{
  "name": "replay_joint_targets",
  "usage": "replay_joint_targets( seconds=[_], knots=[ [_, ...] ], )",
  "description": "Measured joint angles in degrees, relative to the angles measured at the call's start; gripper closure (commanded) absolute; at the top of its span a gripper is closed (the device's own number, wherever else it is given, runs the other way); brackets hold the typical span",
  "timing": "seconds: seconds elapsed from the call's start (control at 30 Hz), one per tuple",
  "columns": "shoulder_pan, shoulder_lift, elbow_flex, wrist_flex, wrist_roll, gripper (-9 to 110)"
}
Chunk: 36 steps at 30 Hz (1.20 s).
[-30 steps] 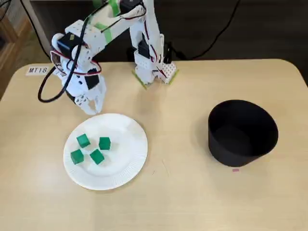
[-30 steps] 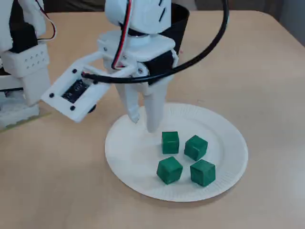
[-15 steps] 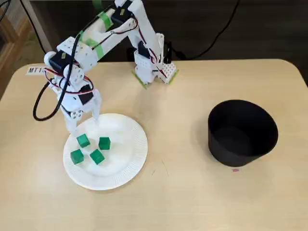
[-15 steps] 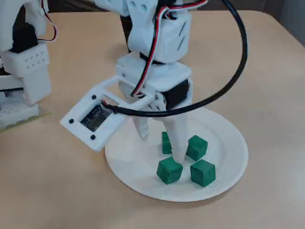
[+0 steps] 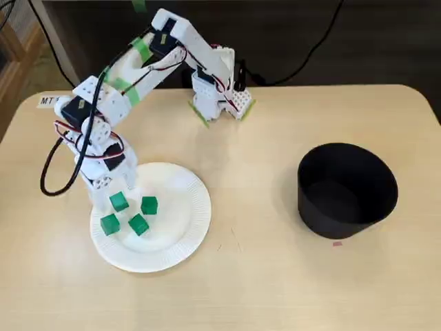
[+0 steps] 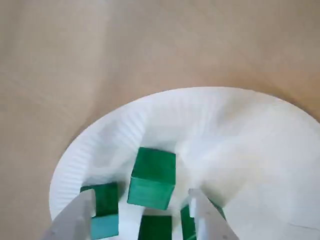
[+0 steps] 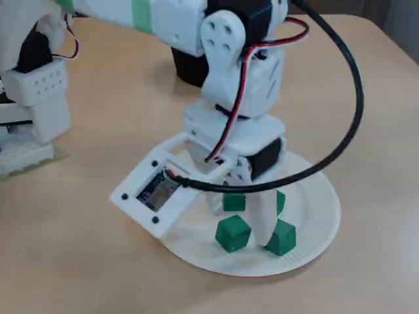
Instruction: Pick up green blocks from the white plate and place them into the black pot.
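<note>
Several green blocks lie in a cluster on the left half of the white plate (image 5: 185,238): one block (image 5: 118,201) sits right under my gripper (image 5: 114,191), others (image 5: 149,205) (image 5: 138,224) lie beside it. The gripper is open and points down at the plate. In the wrist view the fingers (image 6: 80,215) stand apart at the bottom edge, and a green block (image 6: 152,175) lies just ahead of the gap between them. In a fixed view one finger (image 7: 262,216) comes down between the blocks (image 7: 232,233) (image 7: 282,239). The black pot (image 5: 346,189) stands far right.
The arm's base (image 5: 219,96) is fixed at the table's back edge, with a black cable looping off the arm at the left. A label (image 5: 49,101) sits at the back left corner. A small pink mark (image 5: 337,243) lies in front of the pot.
The gripper has swung from the plate's back rim to the left and down, and its open fingers now reach among the green blocks. The blocks have not moved.
</note>
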Motion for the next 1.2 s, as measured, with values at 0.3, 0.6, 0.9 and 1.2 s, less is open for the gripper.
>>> replay_joint_targets(
  seconds=[0.3, 0.6, 0.9, 1.2],
  knots=[
    [0.0, -5.4, -3.2, 0.0, 2.6, 104],
    [-0.5, -6.6, -12.5, 1.6, -1.1, 104],
    [-10.5, 9.1, -20.2, 2.5, -15.6, 104],
    [-39.4, 42.5, 10.2, -16.1, -6.8, 104]
  ],
)
